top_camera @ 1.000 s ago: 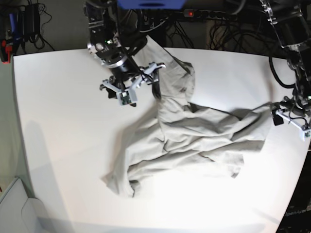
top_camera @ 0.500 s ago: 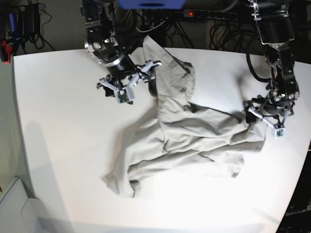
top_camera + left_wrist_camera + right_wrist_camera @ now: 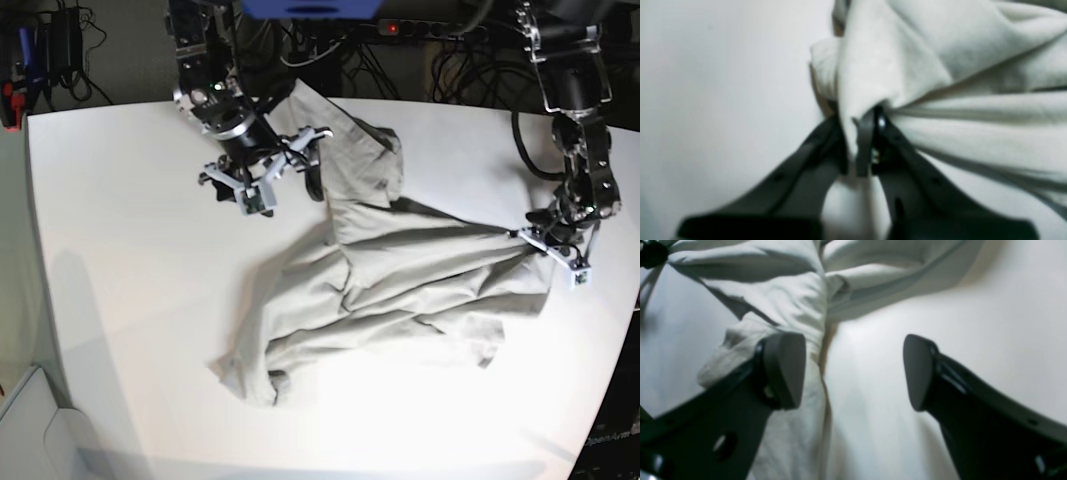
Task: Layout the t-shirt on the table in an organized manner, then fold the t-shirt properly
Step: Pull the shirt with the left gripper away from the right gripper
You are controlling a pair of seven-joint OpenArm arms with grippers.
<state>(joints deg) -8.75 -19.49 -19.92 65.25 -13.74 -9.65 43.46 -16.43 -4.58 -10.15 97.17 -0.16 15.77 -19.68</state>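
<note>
Across the middle of a white worktop (image 3: 120, 260) lies a crumpled pale grey-beige shirt (image 3: 400, 290), rumpled and not yet spread flat. Its body runs from near the front left, where a bunched corner sits closest to the front edge, up toward the right edge. One narrower part reaches to the far edge, folded over itself with a darker seam showing.

At the right edge, the left hand (image 3: 545, 238) is clamped on a fold of the shirt. In the left wrist view, its dark fingers (image 3: 867, 143) are pressed together with a pinch of cloth (image 3: 893, 66) squeezed between them, and taut creases fan out from the grip. The cloth near this hand looks pulled into straight ridges that run back toward the shirt's middle.

Near the far edge, left of centre, the right hand (image 3: 262, 180) is held with its fingers wide apart. In the right wrist view, one pad (image 3: 785, 368) sits over a rolled edge of the shirt (image 3: 790, 303), while the other pad (image 3: 918, 371) is over bare worktop (image 3: 873, 373). Nothing is gripped between them. Whether the pads touch the cloth cannot be told.

Behind the far edge are dark cables and a power strip (image 3: 430, 30) with a red light.
</note>
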